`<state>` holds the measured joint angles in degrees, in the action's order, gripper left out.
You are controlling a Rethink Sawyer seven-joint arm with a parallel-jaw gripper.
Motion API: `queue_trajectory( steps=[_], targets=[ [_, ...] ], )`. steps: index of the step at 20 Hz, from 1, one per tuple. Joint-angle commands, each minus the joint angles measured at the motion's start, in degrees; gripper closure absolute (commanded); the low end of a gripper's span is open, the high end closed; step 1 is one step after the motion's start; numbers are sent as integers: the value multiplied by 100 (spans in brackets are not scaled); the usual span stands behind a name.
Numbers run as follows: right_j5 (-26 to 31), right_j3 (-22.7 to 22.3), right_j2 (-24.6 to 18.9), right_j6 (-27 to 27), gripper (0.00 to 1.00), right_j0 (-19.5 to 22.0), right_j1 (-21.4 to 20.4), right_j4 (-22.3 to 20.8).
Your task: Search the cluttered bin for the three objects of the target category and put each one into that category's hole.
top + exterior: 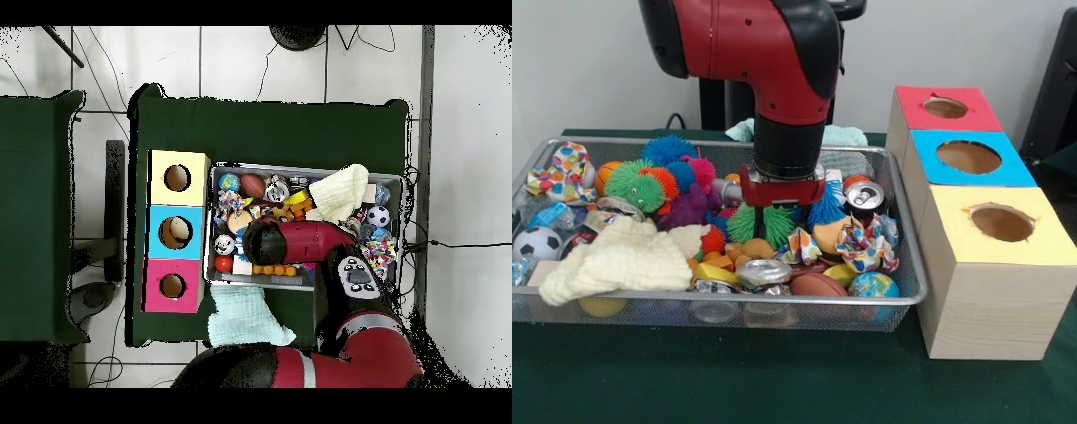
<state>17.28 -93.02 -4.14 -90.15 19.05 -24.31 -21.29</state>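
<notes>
Nearest the front camera: green table cloth (777,380), then the front rim of the bin (733,302) (silver wire mesh tray, sits on the table left of the three boxes).

Front row inside the bin: cream knitted cloth (627,256) draped over the left-front clutter, a crushed silver can (763,272) near centre, a brown mini football (818,283) just right of it, a globe ball (874,286) in the front-right corner. A small soccer ball (537,242) sits at the left side, behind the cream cloth.

Mid bin: crumpled colourful wrapper (863,240), an upright drink can (867,198) with its top showing, a tan bun and a blue spiky toy packed between them.

The gripper (779,205) is down in the middle of the bin, its red-edged base just above a green spiky toy (761,223). Fingers are buried in the clutter, apart, but I cannot tell whether they are clamped on anything. In the overhead view the arm covers the gripper entirely.

Back-left of the bin: green-and-orange fuzzy ball (640,184), blue fuzzy ball (669,148), purple spiky toy (689,208), polka-dot cloth (565,172) against the left rim.

Right of the bin: yellow-top box (993,274) nearest, blue-top box (967,161) behind it, red-top box (945,110) farthest, each with one round hole in the lid (row touching, yellow box just beside the bin's right wall).

Behind the bin, a pale teal towel (245,315) lies on the table beside the robot base.
</notes>
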Motion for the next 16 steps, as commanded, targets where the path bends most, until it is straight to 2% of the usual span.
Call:
queue_trajectory(
  steps=[1,5,9,13,16],
  targets=[
    [1168,362,-872,516,0,428,826,45],
    [1606,424,-1100,601,0,469,752,117],
    [1587,97,-1576,414,0,790,642,391],
    [1501,-38,-1657,165,0,674,273,391],
    [1459,-86,-1584,176,0,425,-177,167]
  ],
)
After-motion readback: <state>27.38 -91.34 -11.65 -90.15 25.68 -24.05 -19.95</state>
